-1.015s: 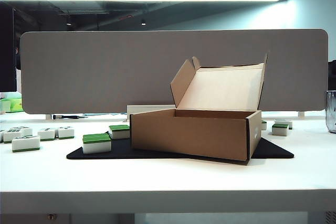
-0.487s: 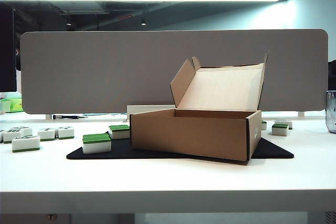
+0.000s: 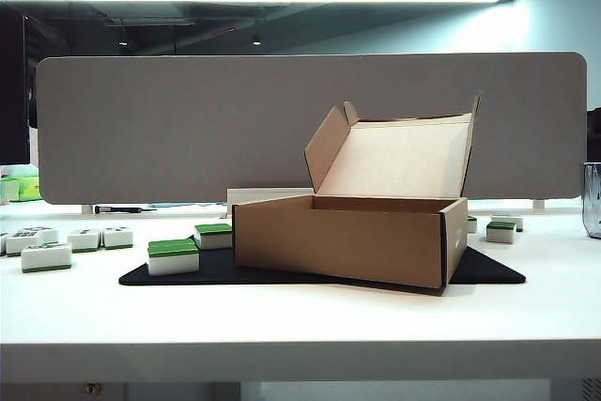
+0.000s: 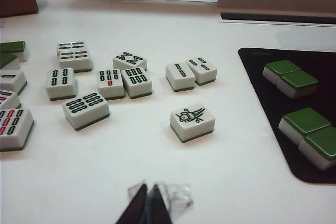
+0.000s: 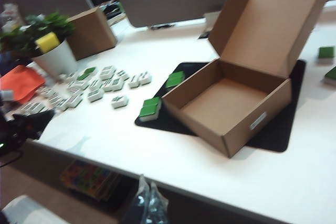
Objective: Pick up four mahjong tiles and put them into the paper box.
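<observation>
Paper box [image 3: 349, 241] sits open on a thin black mat [image 3: 488, 269] near the middle of the white tabletop [image 3: 282, 316]. Brown corrugated cardboard, shallow and rectangular; hinged lid stands upright toward the far edge with side flaps splayed. Inside is bare in the right wrist view [image 5: 224, 103], with a small white label [image 5: 258, 120] on one outer wall. The mat is matte and dark, and its corners poke out past the box on both sides.

Mahjong tiles: smooth, glossy little blocks, white bodies with bright green backs. Two green-backed pairs [image 4: 299, 114] lie face down on the mat's left part, just beside the box. A loose cluster [image 4: 100, 85] lies face up on the bare tabletop toward the left end, with dark green and red engraved marks; one tile [image 4: 192, 121] lies apart from the group, nearer the mat. A few more green-backed tiles [image 3: 500, 230] rest behind the box toward the right end, partly hidden by it.

Left claw [image 4: 148, 205] hangs low over the tabletop's near-left area, its dark fingers pressed together, pinching nothing, some clear wrap around the tips. Right claw [image 5: 146, 203] is high above the near edge, looking down over box and tiles; only blurred dark tips and clear wrap show at the frame's rim, but it is shut on nothing. Neither arm shows in the exterior view.

A grey padded divider [image 3: 310, 119] runs along the far edge. A potted plant [image 5: 50, 45] stands on the left end, blurred.
</observation>
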{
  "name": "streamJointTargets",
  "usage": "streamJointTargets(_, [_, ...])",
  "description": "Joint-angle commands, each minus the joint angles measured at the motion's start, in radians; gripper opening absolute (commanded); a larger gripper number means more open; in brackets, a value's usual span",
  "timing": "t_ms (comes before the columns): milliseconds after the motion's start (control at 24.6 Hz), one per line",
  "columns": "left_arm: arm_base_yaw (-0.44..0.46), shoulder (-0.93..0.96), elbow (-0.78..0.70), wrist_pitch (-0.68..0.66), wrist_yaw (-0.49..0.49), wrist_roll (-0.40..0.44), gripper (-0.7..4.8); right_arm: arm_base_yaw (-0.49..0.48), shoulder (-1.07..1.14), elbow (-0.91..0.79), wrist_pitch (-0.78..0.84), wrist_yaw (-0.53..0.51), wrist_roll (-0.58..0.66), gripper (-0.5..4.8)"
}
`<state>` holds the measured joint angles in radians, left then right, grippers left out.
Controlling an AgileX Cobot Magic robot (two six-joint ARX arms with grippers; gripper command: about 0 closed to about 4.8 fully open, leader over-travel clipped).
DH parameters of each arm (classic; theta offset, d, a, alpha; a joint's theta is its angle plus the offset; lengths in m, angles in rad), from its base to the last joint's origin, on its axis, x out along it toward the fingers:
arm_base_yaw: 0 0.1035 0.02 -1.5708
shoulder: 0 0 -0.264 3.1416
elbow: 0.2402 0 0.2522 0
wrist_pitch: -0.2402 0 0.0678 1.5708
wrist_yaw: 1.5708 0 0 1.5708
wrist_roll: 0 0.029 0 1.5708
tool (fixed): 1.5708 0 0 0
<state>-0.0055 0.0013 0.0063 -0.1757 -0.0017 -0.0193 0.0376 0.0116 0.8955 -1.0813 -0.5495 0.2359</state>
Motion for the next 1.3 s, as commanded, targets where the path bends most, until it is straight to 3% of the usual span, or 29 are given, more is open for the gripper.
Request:
streamJointTargets(41, [-0.001, 0.000, 0.000, -0.010, 0.002, 0.000, -0.06, 0.000, -0.012, 0.048, -0.054, -0.044, -0.002, -0.01])
streamJointTargets(203, [-0.001, 0.000, 0.000, -0.010, 0.006, 0.000, -0.06, 0.000, -0.012, 0.074, -0.071, -0.056, -0.008, -0.01])
streamJointTargets(365, [-0.001, 0.000, 0.008, 0.014, 0.085, -0.081, -0.06, 0.000, -0.012, 0.076, -0.073, -0.056, -0.008, -0.02])
streamJointTargets(528, [-0.001, 0.000, 0.075, 0.013, 0.159, -0.094, -0.06, 0.000, -0.012, 0.074, -0.074, -0.056, -0.008, -0.02])
streamJointTargets(893, [-0.001, 0.016, 0.240, 0.018, 0.159, -0.093, -0.06, 0.000, -0.012, 0.074, -0.074, -0.056, -0.008, -0.01])
streamJointTargets(1299, [-0.001, 0.387, 0.473, 0.020, 0.164, -0.060, -0.06, 0.000, -0.012, 0.073, -0.074, -0.056, -0.008, -0.01])
